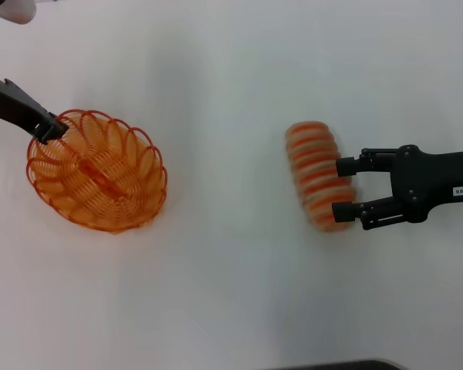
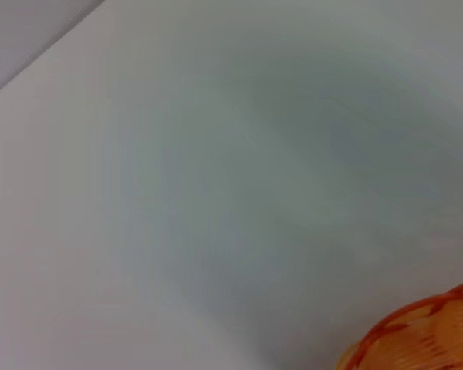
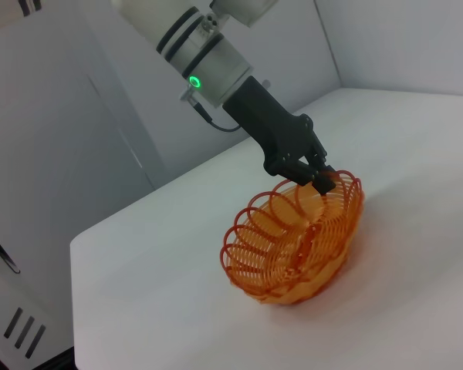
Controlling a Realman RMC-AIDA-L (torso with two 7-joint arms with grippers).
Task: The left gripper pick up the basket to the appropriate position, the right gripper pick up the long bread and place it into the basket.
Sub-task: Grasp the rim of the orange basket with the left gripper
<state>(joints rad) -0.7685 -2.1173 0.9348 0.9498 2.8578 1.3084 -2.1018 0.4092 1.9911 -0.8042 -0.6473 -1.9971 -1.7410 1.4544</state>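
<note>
The orange wire basket (image 1: 100, 173) is at the left of the white table, tilted, with its rim raised on the side my left gripper holds. My left gripper (image 1: 50, 129) is shut on the basket's far-left rim; the right wrist view shows this grip (image 3: 324, 179) and the basket (image 3: 293, 239). A bit of the basket's rim (image 2: 424, 339) shows in the left wrist view. The long bread (image 1: 312, 169), striped orange and cream, lies right of centre. My right gripper (image 1: 345, 190) is open, its two fingers spread over the bread's right side. I cannot tell if they touch it.
The white table (image 1: 231, 293) runs between basket and bread. A dark edge (image 1: 332, 364) shows at the near side of the table. A grey wall and cabinet (image 3: 62, 154) stand behind the left arm in the right wrist view.
</note>
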